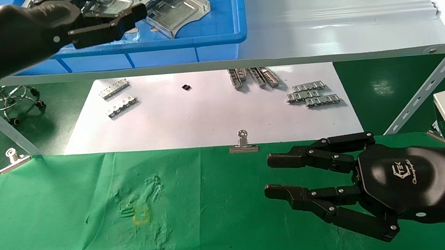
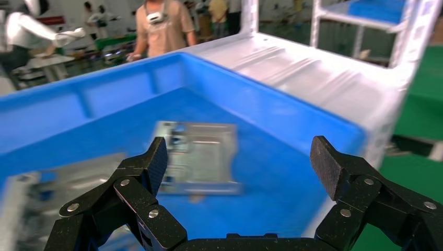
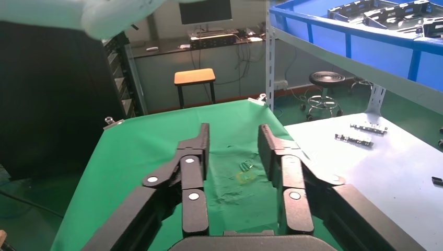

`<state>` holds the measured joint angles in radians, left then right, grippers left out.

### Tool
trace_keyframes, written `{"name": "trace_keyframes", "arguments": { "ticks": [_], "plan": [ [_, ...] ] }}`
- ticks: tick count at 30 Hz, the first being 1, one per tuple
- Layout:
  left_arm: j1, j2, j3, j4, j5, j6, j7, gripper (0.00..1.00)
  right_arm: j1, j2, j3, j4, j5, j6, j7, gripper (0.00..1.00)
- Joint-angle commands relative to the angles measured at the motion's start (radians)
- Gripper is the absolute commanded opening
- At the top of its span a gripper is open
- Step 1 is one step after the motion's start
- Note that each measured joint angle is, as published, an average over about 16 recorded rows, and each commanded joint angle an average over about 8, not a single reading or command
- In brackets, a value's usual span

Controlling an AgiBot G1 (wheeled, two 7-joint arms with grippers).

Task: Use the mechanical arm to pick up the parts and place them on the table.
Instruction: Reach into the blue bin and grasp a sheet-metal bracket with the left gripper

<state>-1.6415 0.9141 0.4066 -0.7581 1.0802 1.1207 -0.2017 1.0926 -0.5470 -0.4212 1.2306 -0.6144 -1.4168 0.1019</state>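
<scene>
Silver stamped plates lie in the blue bin (image 1: 198, 41) on the white shelf (image 1: 339, 20): one part (image 1: 176, 7) at the right, another (image 1: 113, 5) under my left hand. My left gripper (image 1: 121, 6) hovers over the bin, open and empty. In the left wrist view its fingers (image 2: 240, 157) straddle one plate (image 2: 201, 157) lying flat on the bin floor (image 2: 251, 104), without touching it. My right gripper (image 1: 269, 177) is open and empty, low over the green cloth table (image 1: 72, 221); its wrist view (image 3: 233, 130) shows only cloth between the fingers.
Small toothed metal strips (image 1: 313, 93) (image 1: 115, 88) lie on a white sheet (image 1: 205, 114) below the shelf. Binder clips (image 1: 243, 143) (image 1: 13, 158) hold the cloth's far edge. A slanted shelf brace (image 1: 427, 85) stands near my right arm. A stool (image 1: 11, 98) stands at the left.
</scene>
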Motion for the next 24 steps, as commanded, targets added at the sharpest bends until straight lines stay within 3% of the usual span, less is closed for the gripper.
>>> {"name": "trace_keyframes", "arguments": {
  "ticks": [1, 5, 12, 13, 20, 21, 24],
  "plan": [
    [-0.075, 0.028, 0.023, 0.075, 0.048, -0.01, 0.005, 1.0, 0.0, 0.0, 0.0, 0.0, 0.0, 0.0, 0.0, 0.0],
    [-0.196, 0.089, 0.063, 0.253, 0.126, -0.044, 0.055, 1.0, 0.0, 0.0, 0.0, 0.0, 0.0, 0.0, 0.0, 0.0],
    [-0.331, 0.183, 0.109, 0.495, 0.233, -0.204, 0.136, 0.98, 0.0, 0.0, 0.0, 0.0, 0.0, 0.0, 0.0, 0.0],
    [-0.343, 0.193, 0.113, 0.519, 0.242, -0.223, 0.143, 0.94, 0.0, 0.0, 0.0, 0.0, 0.0, 0.0, 0.0, 0.0],
    [-0.396, 0.243, 0.134, 0.635, 0.281, -0.301, 0.182, 0.09, 0.0, 0.0, 0.0, 0.0, 0.0, 0.0, 0.0, 0.0],
    [-0.4, 0.248, 0.137, 0.646, 0.285, -0.308, 0.186, 0.01, 0.0, 0.0, 0.0, 0.0, 0.0, 0.0, 0.0, 0.0],
    [-0.408, 0.262, 0.141, 0.676, 0.292, -0.327, 0.196, 0.0, 0.0, 0.0, 0.0, 0.0, 0.0, 0.0, 0.0, 0.0]
  ]
}}
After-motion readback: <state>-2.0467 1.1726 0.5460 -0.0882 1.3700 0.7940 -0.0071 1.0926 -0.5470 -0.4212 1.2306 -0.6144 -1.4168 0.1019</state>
